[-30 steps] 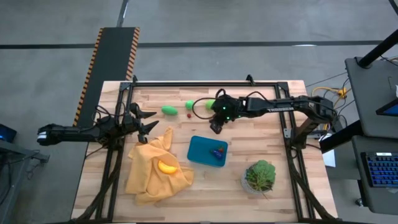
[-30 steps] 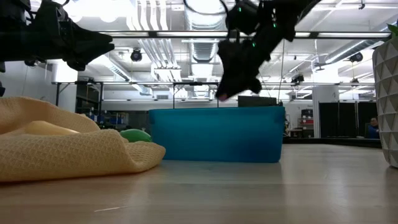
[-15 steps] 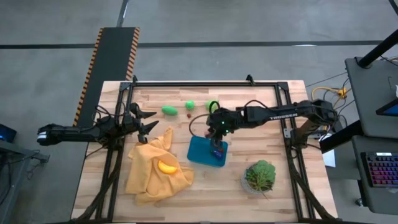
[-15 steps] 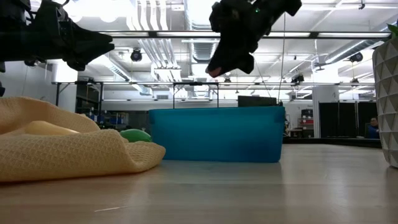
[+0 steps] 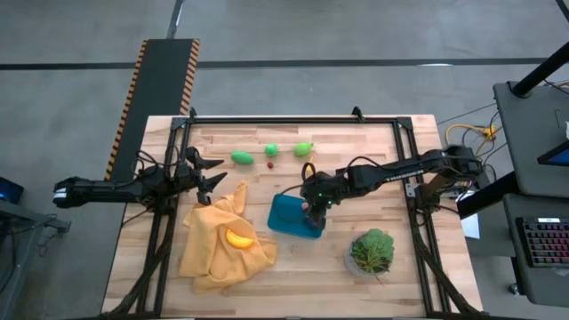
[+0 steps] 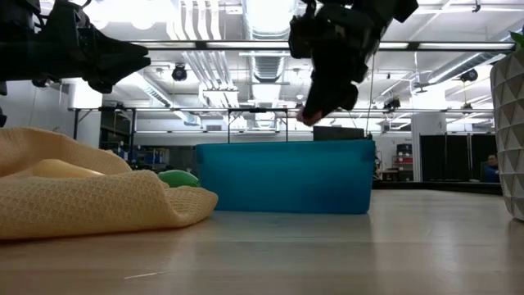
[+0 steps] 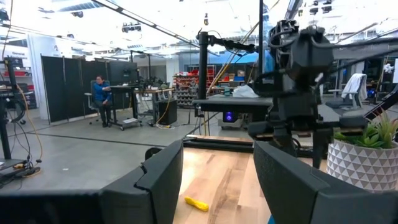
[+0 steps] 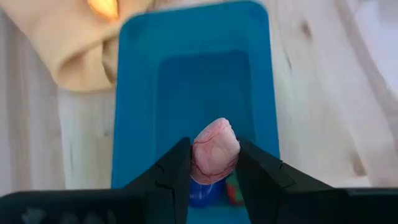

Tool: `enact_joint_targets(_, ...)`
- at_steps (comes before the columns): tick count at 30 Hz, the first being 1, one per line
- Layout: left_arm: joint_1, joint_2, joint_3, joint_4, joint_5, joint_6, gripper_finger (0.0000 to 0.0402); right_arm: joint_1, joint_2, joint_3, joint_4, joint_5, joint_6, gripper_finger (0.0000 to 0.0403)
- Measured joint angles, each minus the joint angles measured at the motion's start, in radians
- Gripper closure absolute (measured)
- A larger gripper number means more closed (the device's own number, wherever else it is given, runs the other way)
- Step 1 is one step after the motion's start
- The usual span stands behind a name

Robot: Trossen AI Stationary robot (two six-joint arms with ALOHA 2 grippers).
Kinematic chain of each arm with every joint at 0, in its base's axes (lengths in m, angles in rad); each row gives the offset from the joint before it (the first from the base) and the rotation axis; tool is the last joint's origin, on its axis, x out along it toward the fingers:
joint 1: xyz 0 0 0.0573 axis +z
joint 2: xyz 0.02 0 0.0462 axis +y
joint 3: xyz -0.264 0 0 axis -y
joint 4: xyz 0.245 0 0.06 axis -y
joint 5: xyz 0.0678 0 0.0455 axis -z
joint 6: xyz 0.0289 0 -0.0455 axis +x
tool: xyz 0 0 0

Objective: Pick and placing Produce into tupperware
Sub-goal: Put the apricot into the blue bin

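Right end effector (image 8: 212, 163) half-hiding pink produce (image 8: 214, 151)

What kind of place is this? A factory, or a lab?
Probably a robotics lab or workshop in a large industrial hall: exposed ceiling ducts, rolling workbenches, and a wooden table framed by two robot arms.

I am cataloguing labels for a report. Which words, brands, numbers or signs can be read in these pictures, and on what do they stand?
White lettering on the right arm: too small to read.
Yellow-and-black warning stripes along the ramp: no words.
Nothing else is readable.
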Motion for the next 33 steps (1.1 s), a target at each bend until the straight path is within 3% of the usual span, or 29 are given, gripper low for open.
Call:
enact_joint_targets(10, 0.000, 0.000, 0.000, 0.000, 0.000, -0.001, 0.0218, 0.000, 0.002, -0.079, -0.006, 0.000, 0.044, 0.0296)
enact_joint_targets(24, 0.000, 0.000, 0.000, 0.001, 0.000, -0.001, 0.0218, 0.000, 0.002, -0.086, -0.061, -0.026, 0.045, 0.0296)
enact_joint_targets(33, 0.000, 0.000, 0.000, 0.001, 0.000, -0.002, 0.0218, 0.000, 0.002, -0.086, -0.057, -0.026, 0.044, 0.0269)
